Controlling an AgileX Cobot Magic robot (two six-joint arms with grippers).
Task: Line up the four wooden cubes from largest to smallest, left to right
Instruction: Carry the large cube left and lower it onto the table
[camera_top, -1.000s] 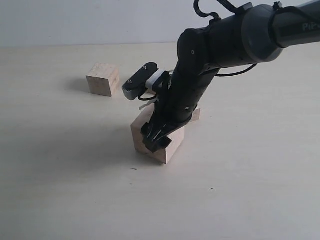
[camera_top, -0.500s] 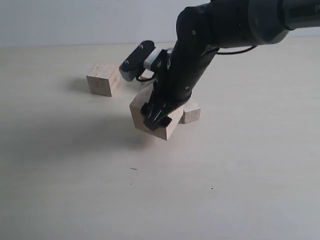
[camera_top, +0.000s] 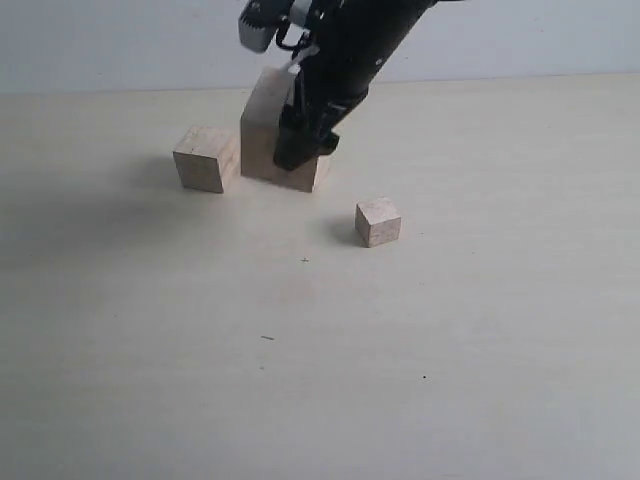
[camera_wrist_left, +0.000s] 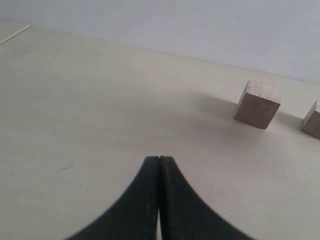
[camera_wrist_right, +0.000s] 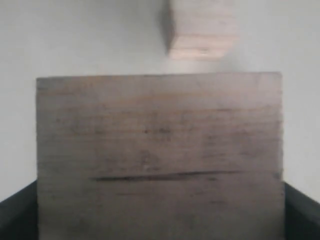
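My right gripper (camera_top: 300, 150) is shut on the largest wooden cube (camera_top: 265, 130) and holds it at the back of the table, just right of a mid-sized cube (camera_top: 205, 158). In the right wrist view the held cube (camera_wrist_right: 160, 150) fills the frame and shows its dark crack; the gripper (camera_wrist_right: 160, 225) clamps it from both sides, and a smaller cube (camera_wrist_right: 200, 30) lies beyond it. A small cube (camera_top: 378, 221) sits alone further right and nearer the front. My left gripper (camera_wrist_left: 159, 159) is shut and empty, with a cube (camera_wrist_left: 257, 104) ahead of it and another (camera_wrist_left: 312, 120) cut by the frame edge.
The pale tabletop (camera_top: 300, 380) stretches bare across the front and to the right. A plain wall (camera_top: 120, 40) stands behind the table's back edge. The right arm (camera_top: 350, 40) reaches in from the top.
My right gripper has lifted the largest cube off the table's middle and carried it back and to the left, next to the mid-sized cube. The small cube is now uncovered.
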